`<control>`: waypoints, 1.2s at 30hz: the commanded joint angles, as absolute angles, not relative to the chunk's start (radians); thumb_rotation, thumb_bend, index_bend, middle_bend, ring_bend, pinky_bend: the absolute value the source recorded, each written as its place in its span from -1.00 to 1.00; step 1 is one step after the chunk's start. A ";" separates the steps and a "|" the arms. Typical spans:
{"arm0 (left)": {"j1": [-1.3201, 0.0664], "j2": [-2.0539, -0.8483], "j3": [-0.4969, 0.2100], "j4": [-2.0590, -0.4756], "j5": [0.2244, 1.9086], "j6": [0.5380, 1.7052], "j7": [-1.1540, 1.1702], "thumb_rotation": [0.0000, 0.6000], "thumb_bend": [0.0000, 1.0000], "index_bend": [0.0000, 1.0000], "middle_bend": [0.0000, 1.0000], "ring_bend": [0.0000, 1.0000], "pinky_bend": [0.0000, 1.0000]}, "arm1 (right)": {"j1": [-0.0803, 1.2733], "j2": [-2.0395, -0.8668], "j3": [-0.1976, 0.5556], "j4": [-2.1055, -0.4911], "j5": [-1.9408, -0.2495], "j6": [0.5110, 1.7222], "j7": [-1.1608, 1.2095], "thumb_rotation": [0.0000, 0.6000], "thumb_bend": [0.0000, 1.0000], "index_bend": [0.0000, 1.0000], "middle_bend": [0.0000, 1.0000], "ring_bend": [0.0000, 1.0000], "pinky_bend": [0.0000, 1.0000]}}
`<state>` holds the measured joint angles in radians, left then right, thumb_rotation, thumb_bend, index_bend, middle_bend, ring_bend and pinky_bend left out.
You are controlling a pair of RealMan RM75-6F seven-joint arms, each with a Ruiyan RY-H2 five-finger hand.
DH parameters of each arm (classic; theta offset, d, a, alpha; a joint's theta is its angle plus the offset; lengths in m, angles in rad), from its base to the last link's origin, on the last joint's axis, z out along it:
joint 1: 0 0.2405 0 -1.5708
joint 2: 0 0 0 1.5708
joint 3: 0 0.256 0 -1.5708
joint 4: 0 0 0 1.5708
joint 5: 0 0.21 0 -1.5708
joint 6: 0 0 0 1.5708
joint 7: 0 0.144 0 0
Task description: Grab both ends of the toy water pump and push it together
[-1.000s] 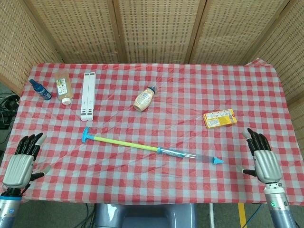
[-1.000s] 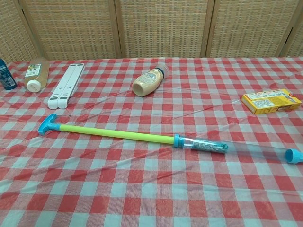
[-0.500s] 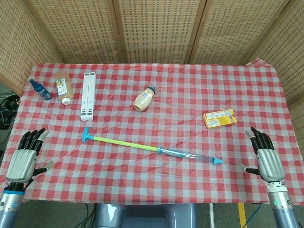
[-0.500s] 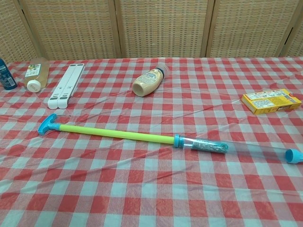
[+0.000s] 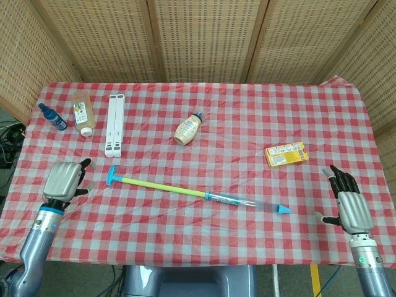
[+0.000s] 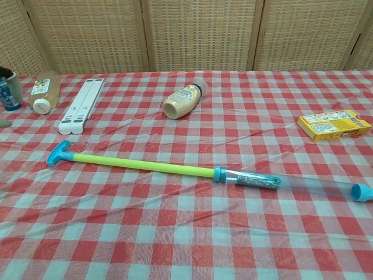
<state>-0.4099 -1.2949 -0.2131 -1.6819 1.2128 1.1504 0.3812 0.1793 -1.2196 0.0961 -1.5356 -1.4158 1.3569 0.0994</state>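
The toy water pump [image 5: 185,191] lies pulled out on the checked tablecloth, running from left to lower right. Its blue T-handle [image 5: 112,175] is at the left, followed by a yellow-green rod [image 6: 145,165], a clear tube [image 6: 291,182] and a blue end cap [image 5: 283,210]. My left hand [image 5: 64,179] hovers just left of the handle, back toward the camera, holding nothing, apart from the pump. Only its fingertips [image 6: 6,73] show at the chest view's left edge. My right hand [image 5: 349,207] stays open, fingers up, near the table's right front edge, well right of the cap.
A small blue bottle [image 5: 52,117], a juice bottle [image 5: 81,112] and a white folded stand [image 5: 114,124] lie at the back left. A mayonnaise bottle [image 5: 188,129] lies on its side mid-table. A yellow box [image 5: 286,153] sits at the right. Wicker screens close off the back.
My left hand has travelled up and to the right, from the front left corner to beside the blue handle. The right hand drifted slightly outward. The pump has not moved.
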 commanded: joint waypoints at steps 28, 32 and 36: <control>-0.738 -1.474 -0.190 -1.523 0.704 0.923 0.658 1.00 -0.45 0.00 0.81 0.63 0.44 | 0.196 -1.232 0.110 -1.490 -1.364 1.287 0.142 1.00 -0.58 -1.00 -1.00 -1.00 -1.00; -0.752 -1.495 -0.163 -1.500 0.680 0.915 0.667 1.00 -0.45 0.00 0.81 0.63 0.44 | 0.195 -1.229 0.113 -1.490 -1.361 1.287 0.149 1.00 -0.58 -1.00 -1.00 -1.00 -1.00; -0.757 -1.502 -0.146 -1.484 0.673 0.918 0.664 1.00 -0.45 0.00 0.81 0.63 0.44 | 0.196 -1.228 0.112 -1.490 -1.361 1.283 0.155 1.00 -0.58 -1.00 -1.00 -1.00 -1.00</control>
<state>-0.7558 -1.5006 -0.1478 -1.4863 0.6745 0.9176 0.6644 0.1956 -1.2281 0.1123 -1.4903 -1.3607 1.2833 0.1551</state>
